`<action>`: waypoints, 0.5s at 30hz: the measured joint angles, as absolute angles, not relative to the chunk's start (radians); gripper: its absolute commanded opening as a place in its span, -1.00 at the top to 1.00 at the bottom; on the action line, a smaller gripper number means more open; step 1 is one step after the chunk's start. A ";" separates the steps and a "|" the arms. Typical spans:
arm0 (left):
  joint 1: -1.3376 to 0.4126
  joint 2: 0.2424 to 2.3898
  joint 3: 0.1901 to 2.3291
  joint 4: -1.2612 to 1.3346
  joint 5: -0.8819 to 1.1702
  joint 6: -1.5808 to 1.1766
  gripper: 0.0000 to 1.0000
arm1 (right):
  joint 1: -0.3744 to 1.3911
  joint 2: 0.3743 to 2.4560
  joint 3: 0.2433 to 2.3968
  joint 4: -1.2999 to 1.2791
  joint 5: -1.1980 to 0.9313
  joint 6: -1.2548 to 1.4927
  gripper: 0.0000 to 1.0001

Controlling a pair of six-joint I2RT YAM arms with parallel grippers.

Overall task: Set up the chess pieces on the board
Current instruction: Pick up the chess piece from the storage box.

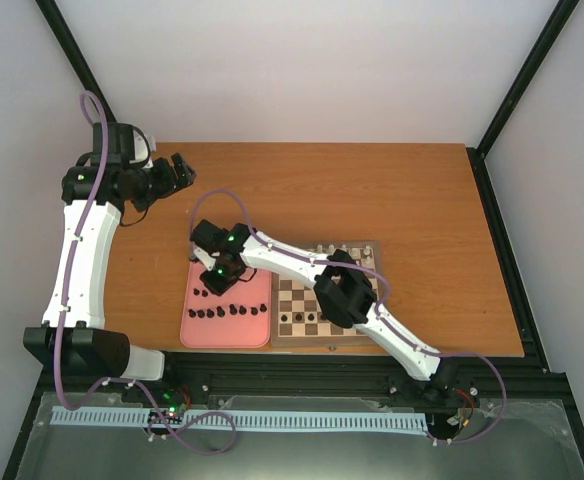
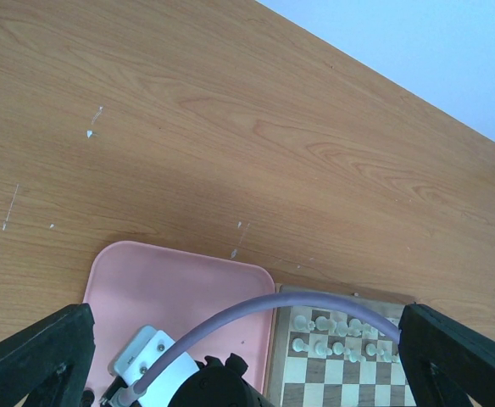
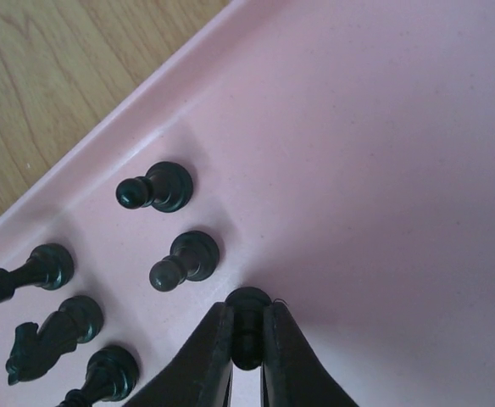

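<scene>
Pinching black piece [image 3: 249, 303] | inside right hand [image 3: 247, 341] | on pink tray [image 3: 366, 153]

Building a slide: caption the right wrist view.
Right gripper pinches a black chess piece on the pink tray, five others nearby.

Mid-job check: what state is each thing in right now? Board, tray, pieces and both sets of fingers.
Board: flat on the table; white pieces stand on its far rows; right arm hides part.
Pink tray: beside the board's left edge, holding loose black pieces.
Right gripper: fingers shut on one black piece at the tray.
Left gripper: fingers open, empty.
</scene>
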State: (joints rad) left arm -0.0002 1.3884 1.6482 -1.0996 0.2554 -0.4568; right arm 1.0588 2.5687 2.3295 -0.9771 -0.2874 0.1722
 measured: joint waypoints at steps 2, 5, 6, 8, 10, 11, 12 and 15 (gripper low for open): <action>0.000 1.388 1.648 -1.099 0.255 -0.457 -0.99 | 1.057 2.569 2.331 -0.978 -0.288 0.169 0.89; 0.000 1.388 1.648 -1.099 0.255 -0.457 -0.99 | 1.054 2.568 2.331 -0.980 -0.283 0.168 0.94; 0.000 1.388 1.648 -1.099 0.255 -0.457 -0.99 | 1.053 2.568 2.331 -0.980 -0.280 0.168 0.94; 0.000 1.388 1.648 -1.099 0.255 -0.457 -0.99 | 1.051 2.566 2.331 -0.980 -0.267 0.168 0.94; 0.000 1.388 1.648 -1.099 0.255 -0.457 -0.99 | 1.048 2.560 2.329 -0.982 -0.250 0.168 0.94; 0.000 1.388 1.648 -1.099 0.255 -0.457 -1.00 | 1.045 2.553 2.322 -0.983 -0.242 0.168 0.94; 0.000 1.388 1.648 -1.100 0.255 -0.457 -0.99 | 1.040 2.539 2.309 -0.984 -0.234 0.169 0.94; 0.000 1.388 1.648 -1.100 0.255 -0.457 -0.99 | 1.020 2.468 2.259 -0.984 -0.207 0.177 0.94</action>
